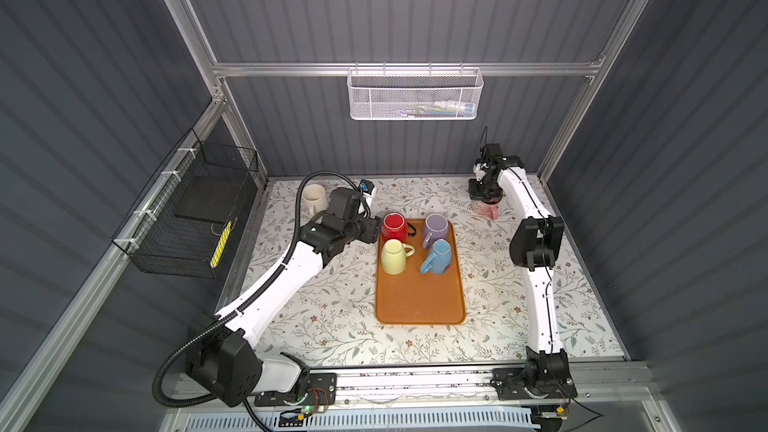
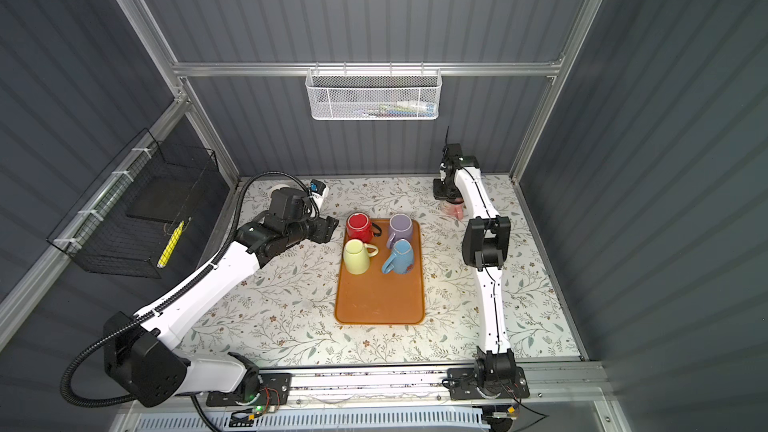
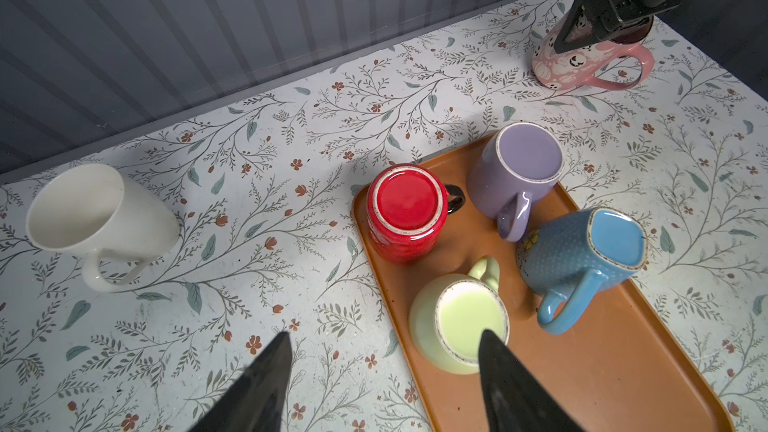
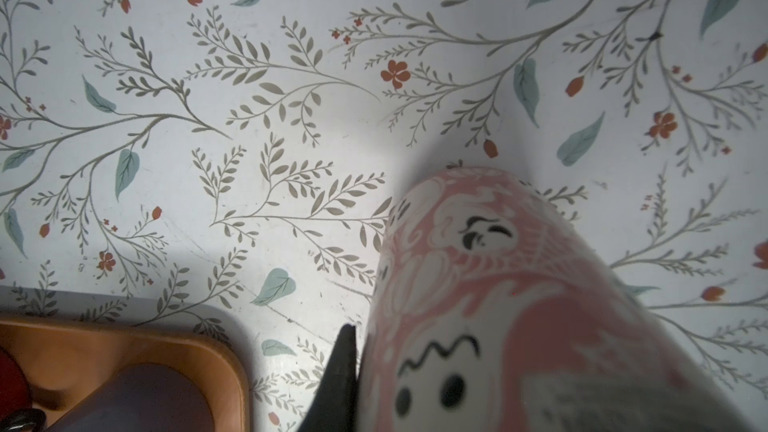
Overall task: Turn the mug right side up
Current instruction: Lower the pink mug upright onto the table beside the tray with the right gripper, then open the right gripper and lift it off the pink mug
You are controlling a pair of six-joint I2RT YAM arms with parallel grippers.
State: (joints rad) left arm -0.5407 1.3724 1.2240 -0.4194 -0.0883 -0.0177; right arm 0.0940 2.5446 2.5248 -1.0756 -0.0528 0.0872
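A pink ghost-patterned mug (image 3: 573, 68) stands mouth up on the floral table at the back right, handle toward the front right, seen in both top views (image 1: 489, 211) (image 2: 456, 210). My right gripper (image 1: 484, 197) is shut on its rim wall from above. One finger (image 4: 343, 367) lies against the outside of the mug (image 4: 498, 305); the other finger is hidden. My left gripper (image 3: 385, 333) hangs open and empty over the tray's left edge, beside the red mug (image 3: 405, 205) and above the yellow mug (image 3: 457, 326).
An orange tray (image 1: 419, 301) holds the red mug (image 1: 394, 226), a purple mug (image 1: 436, 228), the yellow mug (image 1: 392, 255) and a blue mug (image 1: 438, 257), all bottom up. A white mug (image 1: 313, 197) stands mouth up at the back left, behind my left arm.
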